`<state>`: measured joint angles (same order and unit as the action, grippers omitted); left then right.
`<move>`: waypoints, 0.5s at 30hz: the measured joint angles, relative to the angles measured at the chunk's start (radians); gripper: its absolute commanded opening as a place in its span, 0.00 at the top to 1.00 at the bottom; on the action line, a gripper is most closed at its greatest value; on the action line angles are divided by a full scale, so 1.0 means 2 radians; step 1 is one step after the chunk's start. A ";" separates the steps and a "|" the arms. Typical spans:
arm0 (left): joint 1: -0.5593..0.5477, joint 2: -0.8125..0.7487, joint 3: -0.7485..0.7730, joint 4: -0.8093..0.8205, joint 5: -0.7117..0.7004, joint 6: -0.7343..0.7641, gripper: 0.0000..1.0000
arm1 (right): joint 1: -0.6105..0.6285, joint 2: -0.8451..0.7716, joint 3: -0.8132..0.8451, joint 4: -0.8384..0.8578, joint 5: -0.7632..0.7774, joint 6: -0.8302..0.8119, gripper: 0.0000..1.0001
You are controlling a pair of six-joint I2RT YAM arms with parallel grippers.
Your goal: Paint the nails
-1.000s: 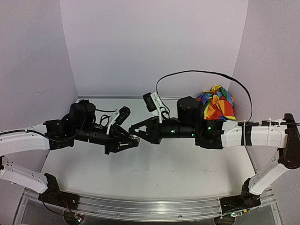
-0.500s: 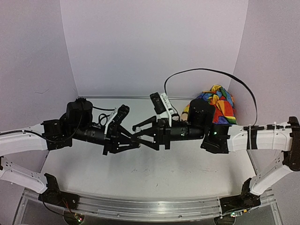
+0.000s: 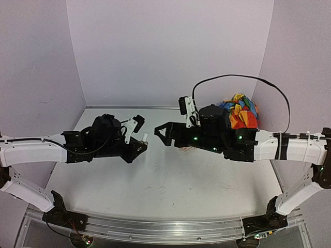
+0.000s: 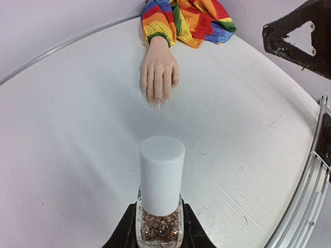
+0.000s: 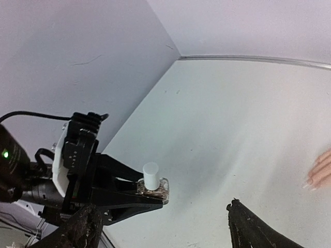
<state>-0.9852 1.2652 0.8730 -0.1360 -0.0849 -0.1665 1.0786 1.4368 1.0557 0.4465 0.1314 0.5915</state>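
- Seemingly, uncapping was the step: the left claw [image 4: 159, 232] pinched the polish bottle [image 4: 159, 222] by its glass base, white cap [image 4: 162, 173] on.
- The right claw [image 3: 164, 132] stood spread, apart from it.
- It ought to close squarely on the cap alone, then twist.
- The nails [image 4: 156, 103] lay on the table [image 4: 67, 129], beyond the bottle.

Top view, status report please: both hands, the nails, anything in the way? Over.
Left hand shut on polish bottle, cap on. Right hand open, empty. Nails pale, no polish seen. Right arm hangs above mannequin hand.
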 measured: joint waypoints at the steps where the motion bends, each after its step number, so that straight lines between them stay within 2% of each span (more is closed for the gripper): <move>1: 0.000 0.006 0.002 -0.006 -0.003 -0.004 1.00 | 0.000 0.004 0.002 -0.008 0.012 0.010 0.16; 9: 0.000 0.029 0.024 -0.016 0.000 -0.013 1.00 | 0.000 0.063 0.058 -0.033 0.037 0.051 0.19; 15: -0.002 0.041 0.025 -0.017 0.002 -0.013 1.00 | 0.000 0.093 0.079 -0.035 0.034 0.070 0.32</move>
<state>-0.9894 1.3464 0.9234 -0.1692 -0.0818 -0.1925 1.0786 1.6234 1.2137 0.3756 0.1989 0.7322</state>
